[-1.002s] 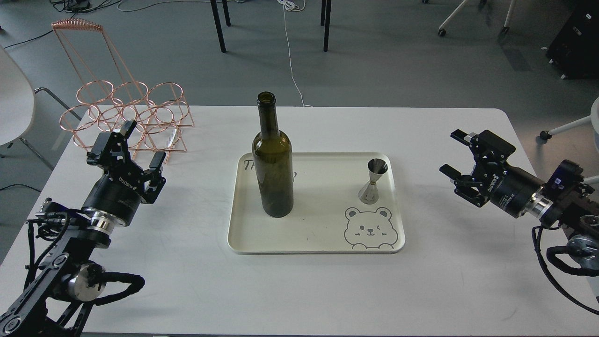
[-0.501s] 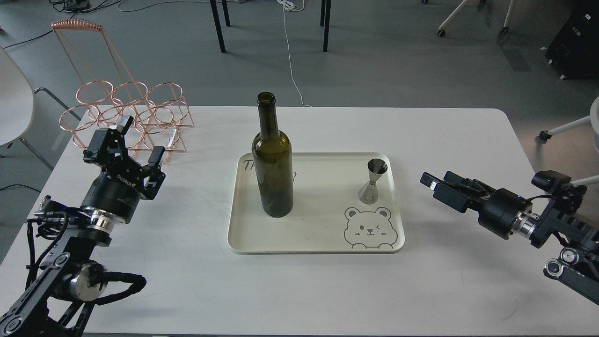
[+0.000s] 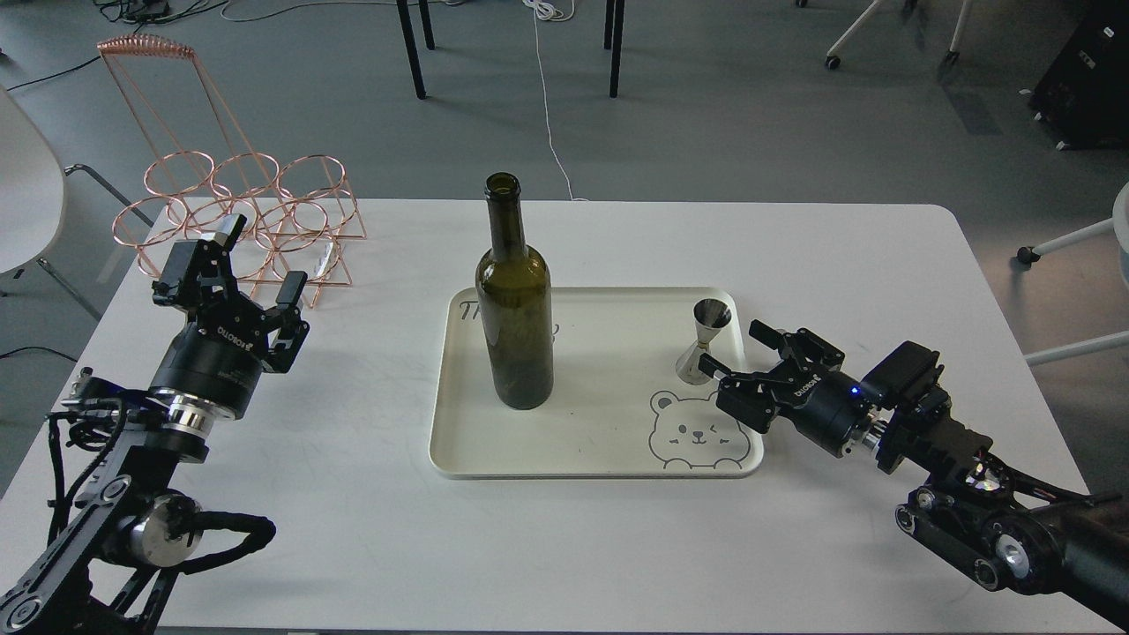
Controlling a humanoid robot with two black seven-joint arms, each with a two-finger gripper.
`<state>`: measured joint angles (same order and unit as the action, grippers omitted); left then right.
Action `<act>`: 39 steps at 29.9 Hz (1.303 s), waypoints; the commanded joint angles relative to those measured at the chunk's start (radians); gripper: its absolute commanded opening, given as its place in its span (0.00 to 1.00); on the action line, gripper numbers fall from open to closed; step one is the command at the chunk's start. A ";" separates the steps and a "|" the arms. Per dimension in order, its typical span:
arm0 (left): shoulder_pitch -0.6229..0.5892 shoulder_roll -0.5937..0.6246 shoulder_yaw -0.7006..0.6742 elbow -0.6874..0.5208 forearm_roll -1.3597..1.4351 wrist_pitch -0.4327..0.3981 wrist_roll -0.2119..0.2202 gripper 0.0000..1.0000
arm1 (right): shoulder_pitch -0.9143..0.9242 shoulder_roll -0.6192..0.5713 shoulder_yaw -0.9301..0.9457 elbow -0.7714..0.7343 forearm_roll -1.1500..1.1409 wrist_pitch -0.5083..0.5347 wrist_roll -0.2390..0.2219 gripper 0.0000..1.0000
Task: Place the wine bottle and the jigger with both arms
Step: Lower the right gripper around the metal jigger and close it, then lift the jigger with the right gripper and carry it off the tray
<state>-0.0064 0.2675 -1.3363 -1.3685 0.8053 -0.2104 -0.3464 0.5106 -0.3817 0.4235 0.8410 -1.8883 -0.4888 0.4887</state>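
Observation:
The wine bottle [image 3: 515, 317], dark olive-green with a long neck, stands upright on the left part of the cream tray [image 3: 582, 459]. The silver jigger [image 3: 703, 342] stands upright on the tray's right side, above a bear drawing. My right gripper [image 3: 739, 359] is open at the tray's right edge, its fingers just right of the jigger, not closed on it. My left gripper [image 3: 256, 265] is open and empty over the table's left side, well left of the bottle.
A copper wire bottle rack [image 3: 238, 216] stands at the table's back left, just behind my left gripper. The white table [image 3: 617, 547] ends near the frame's bottom. Chair and table legs stand on the floor beyond.
My right arm has swung left and lower, bringing its gripper from the table's right side to the tray edge beside the jigger. My left gripper has risen slightly.

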 commanded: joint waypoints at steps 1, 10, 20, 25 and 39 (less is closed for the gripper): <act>0.000 -0.001 -0.001 -0.003 0.000 0.002 0.000 0.98 | 0.019 0.035 0.000 -0.033 -0.026 0.000 0.000 0.93; 0.000 0.001 -0.003 -0.004 0.000 0.002 0.000 0.98 | 0.045 0.087 0.000 -0.105 -0.043 0.000 0.000 0.56; 0.000 -0.002 -0.001 -0.007 0.000 0.003 0.000 0.98 | 0.048 0.093 0.001 -0.126 -0.043 0.000 0.000 0.22; 0.002 -0.001 -0.003 -0.017 0.000 0.003 0.000 0.98 | 0.055 0.098 0.004 -0.125 -0.041 0.000 0.000 0.15; 0.002 0.002 -0.003 -0.029 0.000 0.005 0.000 0.98 | 0.066 0.031 0.188 -0.117 -0.020 0.000 0.000 0.16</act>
<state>-0.0045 0.2686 -1.3392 -1.3966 0.8053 -0.2056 -0.3468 0.5801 -0.3277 0.5505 0.7286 -1.9153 -0.4888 0.4887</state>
